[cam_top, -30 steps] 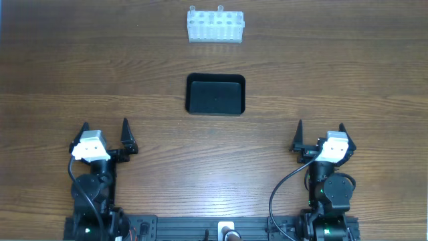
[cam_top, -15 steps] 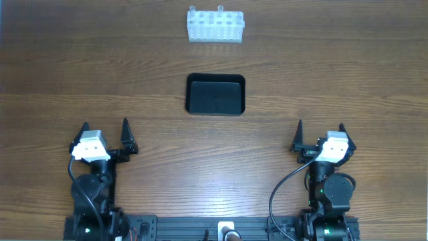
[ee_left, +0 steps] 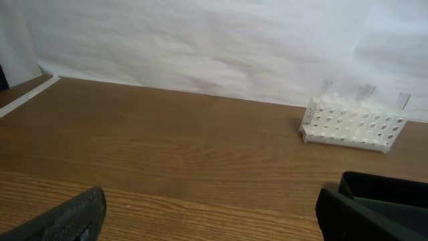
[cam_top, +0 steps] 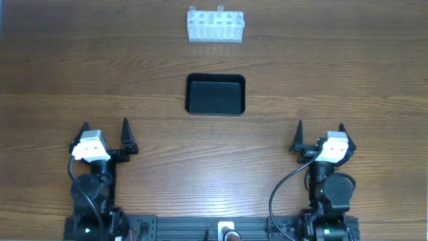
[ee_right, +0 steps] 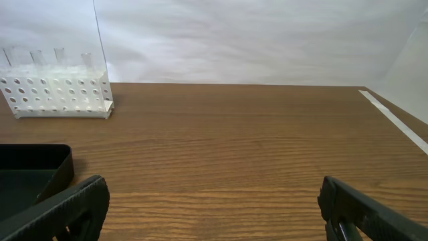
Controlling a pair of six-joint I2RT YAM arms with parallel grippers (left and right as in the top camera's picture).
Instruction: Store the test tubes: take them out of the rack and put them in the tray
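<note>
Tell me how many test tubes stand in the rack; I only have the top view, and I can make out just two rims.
Observer: From the right wrist view, I count four clear test tubes sticking up above the rack.
Operator: Is the rack's side solid?
Observer: No, its long side is pierced with rows of small round holes.
Operator: What's behind it?
Observer: A white backdrop rising from the table at its far edge.

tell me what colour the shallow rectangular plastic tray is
Black. The shallow rectangular plastic tray shows best in the top view.
</note>
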